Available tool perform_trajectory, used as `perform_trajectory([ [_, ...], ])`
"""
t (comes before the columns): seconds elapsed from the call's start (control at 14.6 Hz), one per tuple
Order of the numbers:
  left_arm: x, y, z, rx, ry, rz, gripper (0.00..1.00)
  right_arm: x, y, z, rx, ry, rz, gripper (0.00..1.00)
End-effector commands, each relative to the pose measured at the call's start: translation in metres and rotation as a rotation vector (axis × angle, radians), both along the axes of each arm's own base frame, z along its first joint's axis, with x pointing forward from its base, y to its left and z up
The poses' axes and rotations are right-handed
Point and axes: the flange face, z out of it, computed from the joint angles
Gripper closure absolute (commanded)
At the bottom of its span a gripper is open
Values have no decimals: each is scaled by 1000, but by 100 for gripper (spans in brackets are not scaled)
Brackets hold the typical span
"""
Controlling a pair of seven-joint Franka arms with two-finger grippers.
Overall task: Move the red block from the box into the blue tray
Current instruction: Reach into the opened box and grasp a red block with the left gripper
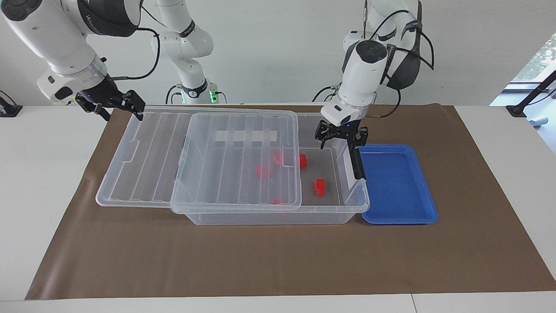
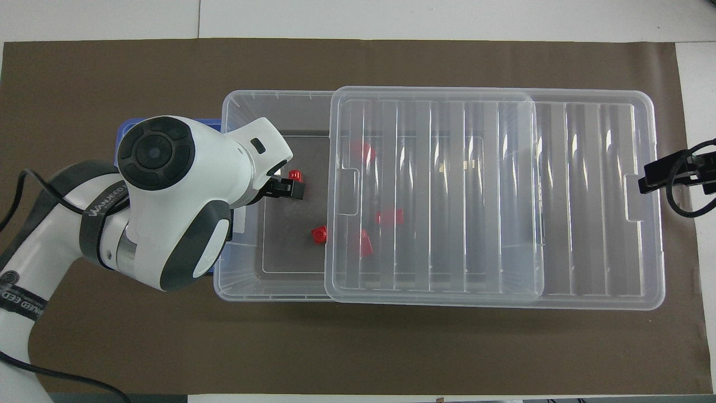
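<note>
The left gripper [image 1: 341, 140] hung open and empty over the uncovered end of the box [image 1: 330, 215], just inside the wall that carried the black handle [image 1: 356, 158]. In the overhead view its fingers [image 2: 291, 189] covered part of a red block [image 2: 295, 177] on the box floor; the facing view showed the tips above that block [image 1: 320, 186], not touching it. A second block [image 1: 303, 161] lay on the floor nearer to the robots, at the edge of the lid [image 1: 236, 161]. More red blocks showed blurred through the lid, which lay slid toward the right arm's end, covering most of the box and overhanging it. The blue tray [image 1: 423, 204] sat on the brown mat [image 1: 278, 261] just beside the box at the left arm's end, with nothing seen in it. The right gripper [image 1: 114, 104] waited, open and empty, near the middle of the lid's edge at the right arm's end.
</note>
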Motion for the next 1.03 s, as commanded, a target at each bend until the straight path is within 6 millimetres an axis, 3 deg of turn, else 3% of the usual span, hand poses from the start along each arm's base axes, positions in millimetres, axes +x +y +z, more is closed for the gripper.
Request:
perform_trajectory([
  [0.0, 4, -10, -29, -16, -8, 52, 0, -1, -4, 5, -2, -40, -25, 0],
  [0.48, 3, -8, -86, -28, -16, 99, 0, 0, -5, 6, -3, -50, -22, 0],
  [0.82, 7, -18, -130, -29, -4, 139, 0, 0, -6, 5, -4, -48, -22, 0],
  [0.96, 7, -19, -141, -19, 8, 139, 7, 0, -6, 5, -4, -48, -22, 0],
])
